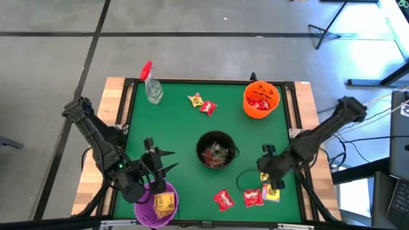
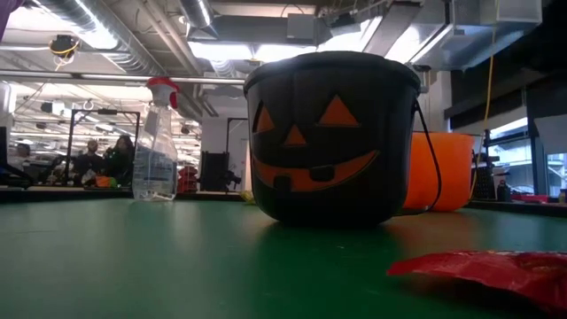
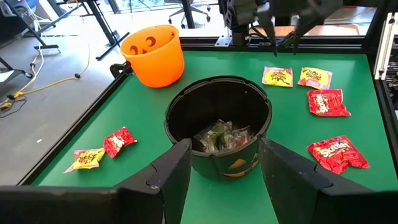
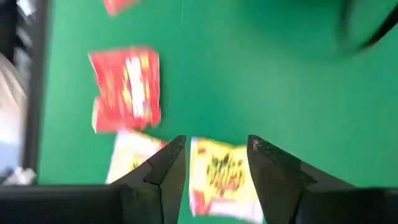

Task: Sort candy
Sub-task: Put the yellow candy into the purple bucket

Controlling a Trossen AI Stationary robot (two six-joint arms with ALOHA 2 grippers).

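We see the candy as small flat shiny packets spread over the green table [image 1: 179, 128]. A yellow packet [image 1: 195, 99] and a red packet [image 1: 208, 108] lie touching near the far edge, between the spray bottle [image 1: 152, 86] and the orange bowl [image 1: 261, 99], which holds red packets [image 1: 259, 104]. The black pumpkin bowl [image 1: 216, 149] at the centre holds a mixed pile, partly greenish [image 3: 219, 135]. Near the front edge lie two red packets [image 1: 224, 200] [image 1: 252, 197] flat and slightly apart, with yellow ones [image 1: 271, 193] just beside them. The purple bowl [image 1: 155, 206] holds yellow packets [image 1: 165, 203]
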